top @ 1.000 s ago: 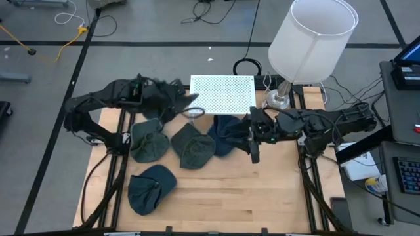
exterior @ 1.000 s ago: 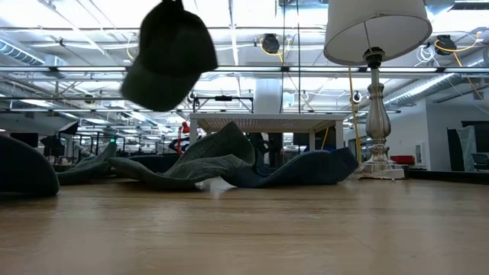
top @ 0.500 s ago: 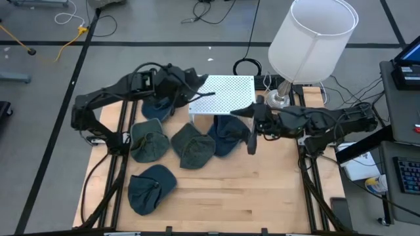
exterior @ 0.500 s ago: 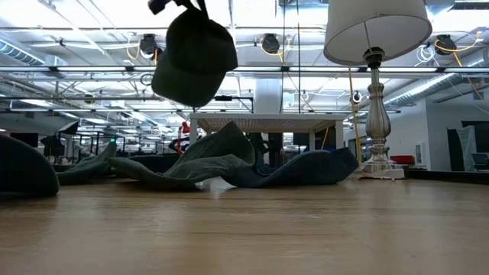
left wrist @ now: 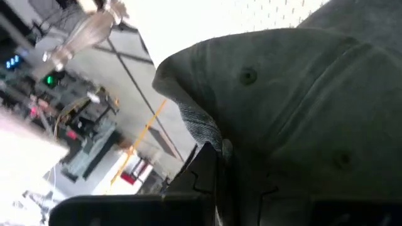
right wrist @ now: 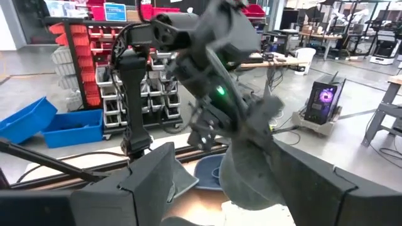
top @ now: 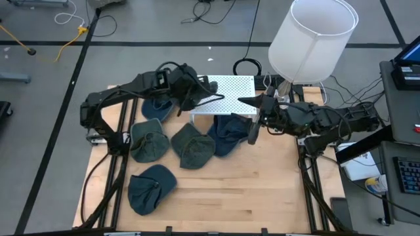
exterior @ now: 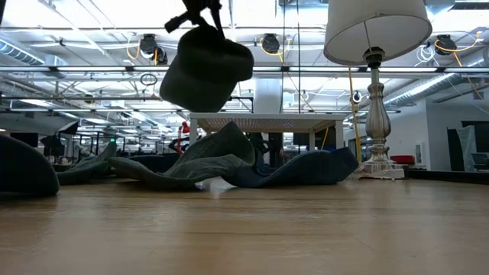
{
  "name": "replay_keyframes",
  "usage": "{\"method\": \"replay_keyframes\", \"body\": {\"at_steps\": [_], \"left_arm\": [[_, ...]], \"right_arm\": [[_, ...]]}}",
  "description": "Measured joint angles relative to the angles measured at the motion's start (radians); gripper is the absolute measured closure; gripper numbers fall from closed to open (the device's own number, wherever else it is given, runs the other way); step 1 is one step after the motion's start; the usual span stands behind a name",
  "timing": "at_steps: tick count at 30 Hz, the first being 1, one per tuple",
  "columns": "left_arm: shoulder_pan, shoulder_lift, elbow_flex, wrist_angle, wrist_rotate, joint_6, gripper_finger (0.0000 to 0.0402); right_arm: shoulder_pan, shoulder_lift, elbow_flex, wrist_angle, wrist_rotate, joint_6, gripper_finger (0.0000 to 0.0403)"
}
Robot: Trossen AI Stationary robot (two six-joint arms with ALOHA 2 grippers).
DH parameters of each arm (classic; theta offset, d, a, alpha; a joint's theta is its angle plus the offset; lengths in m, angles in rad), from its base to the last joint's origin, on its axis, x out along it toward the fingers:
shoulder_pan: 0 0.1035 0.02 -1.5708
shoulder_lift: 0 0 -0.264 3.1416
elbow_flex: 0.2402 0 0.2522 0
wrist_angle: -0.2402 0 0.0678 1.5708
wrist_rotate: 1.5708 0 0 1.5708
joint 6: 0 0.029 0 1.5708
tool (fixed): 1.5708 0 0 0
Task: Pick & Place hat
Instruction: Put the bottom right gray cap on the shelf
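High view: I see my left tool [top: 197, 88] closed on a dark cap [top: 186, 84] and holding it in the air over the near-left corner of the white perforated platform [top: 226, 92]. My right tool [top: 252, 113] hangs with its fingers spread wide, empty, just beside the platform's right edge and above a dark blue cap [top: 228, 134]. I judge the pick as done and the place as not yet done: the held cap is off the tabletop [top: 216, 190] but not set down. Five more caps remain on the tabletop: a blue one [top: 156, 108] under the left arm, two grey-green ones [top: 149, 145] [top: 193, 147], the dark blue one, and a teal one [top: 149, 189] nearest the front edge.

Low view: This view confirms height, which the high view cannot. The held cap [exterior: 205, 72] hangs well clear of the tabletop [exterior: 244, 229] and above the platform's top edge [exterior: 263, 117]. The lamp [exterior: 374, 69] stands to the right. The right tool is not visible here.

Left wrist view: Only here do I see the grip itself: the dark fingers [left wrist: 204, 172] pinch the cap's fabric [left wrist: 295, 100] near its edge.

Right wrist view: My own two fingers [right wrist: 157, 182] stand wide apart with nothing between them. Beyond them I see the left arm's tool [right wrist: 207, 122] carrying the dangling cap [right wrist: 251, 169], a side angle that no other view gives.
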Motion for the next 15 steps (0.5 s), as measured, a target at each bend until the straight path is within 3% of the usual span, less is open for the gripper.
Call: {"method": "replay_keyframes", "body": {"at_steps": [9, 15], "left_arm": [[0.036, 0.085, 0.0, 0.188, 0.061, 0.079, 0.0379], [0.043, 0.11, 0.0, 0.159, 0.114, 0.064, 0.0379]], "right_arm": [[0.011, 0.0, 0.0, 0.0, -0.001, 0.002, 0.0149], [0.012, 0.0, 0.0, -0.001, -0.001, 0.001, 0.0149]]}}
